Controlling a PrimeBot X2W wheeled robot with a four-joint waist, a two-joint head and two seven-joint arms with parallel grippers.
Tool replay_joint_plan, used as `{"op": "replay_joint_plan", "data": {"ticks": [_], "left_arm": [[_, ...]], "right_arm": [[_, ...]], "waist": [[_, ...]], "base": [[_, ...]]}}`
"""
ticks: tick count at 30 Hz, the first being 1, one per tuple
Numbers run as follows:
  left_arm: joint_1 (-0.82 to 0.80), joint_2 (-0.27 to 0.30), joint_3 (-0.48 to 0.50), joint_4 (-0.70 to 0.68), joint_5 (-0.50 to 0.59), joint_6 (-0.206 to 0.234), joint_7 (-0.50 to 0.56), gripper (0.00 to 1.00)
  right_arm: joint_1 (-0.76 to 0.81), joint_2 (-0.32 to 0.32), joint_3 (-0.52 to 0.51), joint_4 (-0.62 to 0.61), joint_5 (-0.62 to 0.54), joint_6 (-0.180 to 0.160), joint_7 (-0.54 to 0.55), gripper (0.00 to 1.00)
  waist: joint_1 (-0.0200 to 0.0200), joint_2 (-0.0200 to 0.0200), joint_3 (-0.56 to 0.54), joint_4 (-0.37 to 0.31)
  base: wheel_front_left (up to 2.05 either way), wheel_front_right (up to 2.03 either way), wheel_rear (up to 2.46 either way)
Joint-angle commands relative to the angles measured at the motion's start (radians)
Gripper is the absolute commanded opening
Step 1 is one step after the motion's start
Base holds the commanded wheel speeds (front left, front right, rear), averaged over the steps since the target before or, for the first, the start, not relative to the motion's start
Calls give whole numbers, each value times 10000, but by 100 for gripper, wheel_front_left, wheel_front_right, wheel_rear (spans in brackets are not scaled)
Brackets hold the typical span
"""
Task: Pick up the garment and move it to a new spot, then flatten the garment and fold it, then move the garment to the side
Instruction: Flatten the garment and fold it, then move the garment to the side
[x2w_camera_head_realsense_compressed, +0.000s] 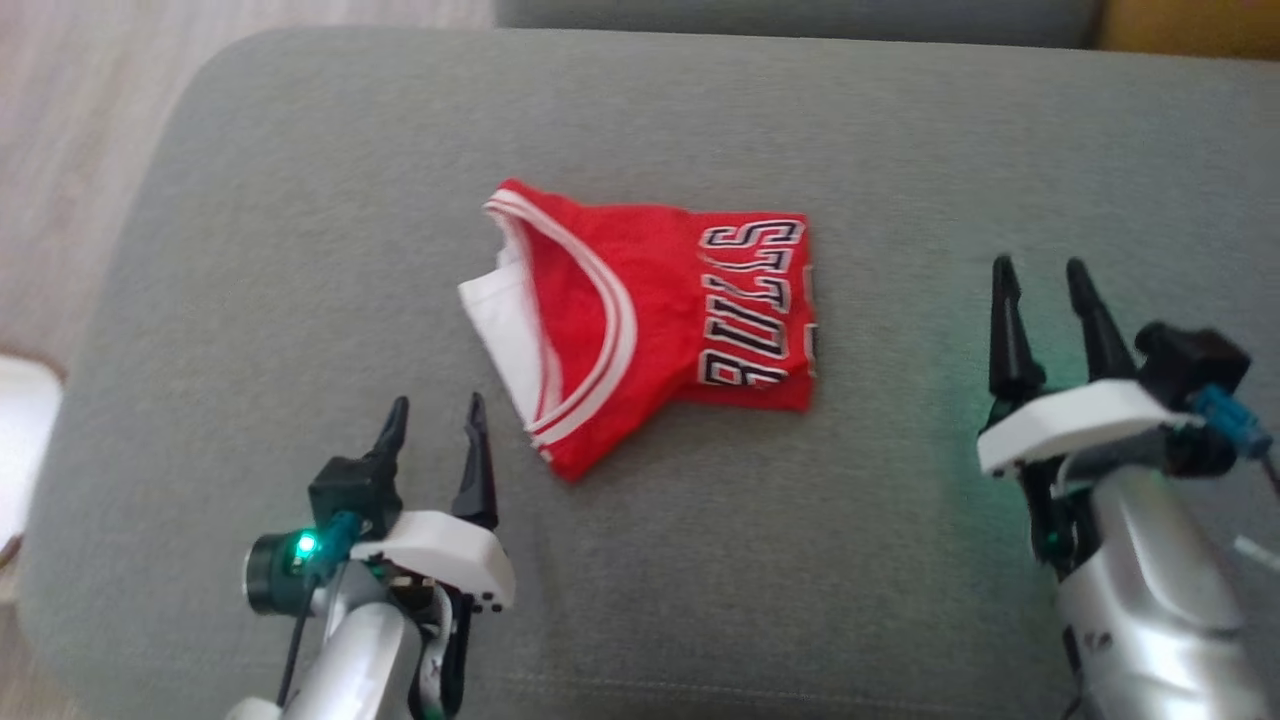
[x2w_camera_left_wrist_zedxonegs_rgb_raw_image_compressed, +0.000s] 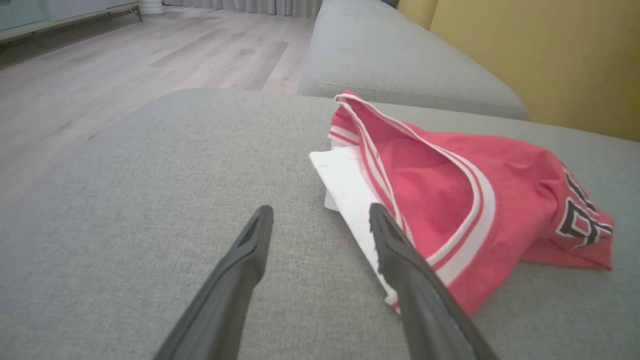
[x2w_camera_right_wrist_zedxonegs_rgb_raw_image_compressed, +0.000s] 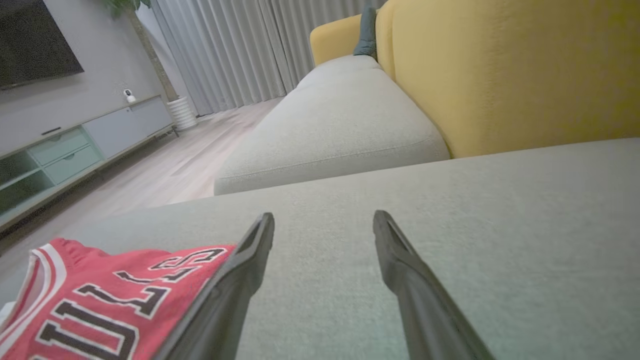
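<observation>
Left gripper (x2w_camera_head_realsense_compressed: 438, 400) fingers spread, nothing between them, folded red Bulls jersey (x2w_camera_head_realsense_compressed: 650, 320) just ahead, beside its right finger, right gripper (x2w_camera_head_realsense_compressed: 1038, 264) likewise spread and empty, jersey off to its left, apart, grey sofa cushion (x2w_camera_head_realsense_compressed: 300, 200) beneath both grippers.

A grey fabric cushion (x2w_camera_head_realsense_compressed: 300, 250) carries a folded red jersey (x2w_camera_head_realsense_compressed: 650, 320) (white lining showing), lying near its middle.
</observation>
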Motion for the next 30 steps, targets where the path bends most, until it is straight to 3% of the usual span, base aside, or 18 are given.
{"op": "replay_joint_plan", "data": {"ticks": [1, 10, 16, 25, 30], "left_arm": [[-332, 85, 423, -327, 111, 45, -122, 100], [456, 85, 1199, -322, 472, -23, -122, 100], [772, 85, 1427, -396, 543, -101, -122, 100], [595, 85, 1214, -467, 519, -155, -122, 100], [340, 85, 761, -586, 359, -101, -122, 100]], "right_arm": [[-49, 157, 142, -381, -155, 67, -107, 100], [1091, 501, 121, -359, -418, 67, -108, 100], [1356, 524, 415, -341, -171, 67, -108, 100], [1059, 527, 1075, -180, 196, 67, -108, 100], [164, 527, 1843, 519, 481, 67, -108, 100]], "waist": [[0, 0, -106, -364], [0, 0, -757, -1266], [0, 0, -830, -1408], [0, 0, -508, -922], [0, 0, -108, -32]], "base": [[0, 0, 0], [0, 0, 0], [0, 0, 0], [0, 0, 0], [0, 0, 0]]}}
